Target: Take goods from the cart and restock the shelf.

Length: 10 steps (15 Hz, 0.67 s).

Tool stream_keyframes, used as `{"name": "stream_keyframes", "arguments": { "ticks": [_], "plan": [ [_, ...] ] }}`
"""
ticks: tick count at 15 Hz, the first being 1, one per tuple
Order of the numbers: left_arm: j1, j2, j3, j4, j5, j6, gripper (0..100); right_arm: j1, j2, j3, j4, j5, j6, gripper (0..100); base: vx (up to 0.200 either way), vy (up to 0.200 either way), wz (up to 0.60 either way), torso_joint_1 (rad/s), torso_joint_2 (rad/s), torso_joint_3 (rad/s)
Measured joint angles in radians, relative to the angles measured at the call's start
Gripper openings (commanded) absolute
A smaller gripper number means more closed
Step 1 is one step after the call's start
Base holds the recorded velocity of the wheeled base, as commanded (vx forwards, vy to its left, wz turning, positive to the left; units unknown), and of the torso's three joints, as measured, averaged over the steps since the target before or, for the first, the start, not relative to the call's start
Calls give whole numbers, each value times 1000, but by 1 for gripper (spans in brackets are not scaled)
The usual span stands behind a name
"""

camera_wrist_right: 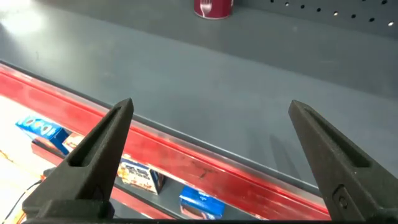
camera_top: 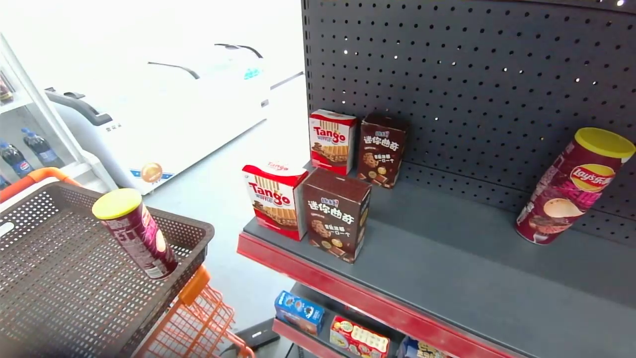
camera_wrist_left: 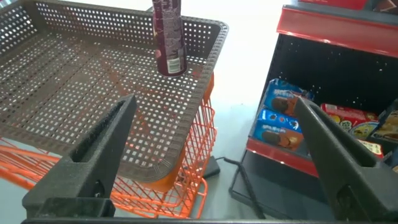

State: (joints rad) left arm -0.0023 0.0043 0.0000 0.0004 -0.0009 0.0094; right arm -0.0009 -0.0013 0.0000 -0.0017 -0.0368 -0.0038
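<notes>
A maroon chip can with a yellow lid stands upright near the right rim of the cart's brown perforated basket. The left wrist view shows that can and the basket beyond my left gripper, which hangs open outside the basket's corner with nothing between its fingers. A second chip can stands on the grey shelf against the pegboard. My right gripper is open in front of the shelf's red edge, the can far behind it.
Two red wafer boxes and two brown cookie boxes stand at the shelf's left end. Lower shelves hold snack boxes. The orange cart frame sits left of the shelf. A white chest freezer stands behind.
</notes>
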Motion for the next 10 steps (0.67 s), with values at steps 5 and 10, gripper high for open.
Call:
{"name": "stream_keyframes", "arguments": {
  "ticks": [5,10],
  "plan": [
    [1,0,0,0,-3,0,100,1,0,0,0,0,0,100,0,0,0,0,0,0],
    [2,18,-64,19,10,20,100,1,0,0,0,0,0,100,0,0,0,0,0,0]
  ]
}}
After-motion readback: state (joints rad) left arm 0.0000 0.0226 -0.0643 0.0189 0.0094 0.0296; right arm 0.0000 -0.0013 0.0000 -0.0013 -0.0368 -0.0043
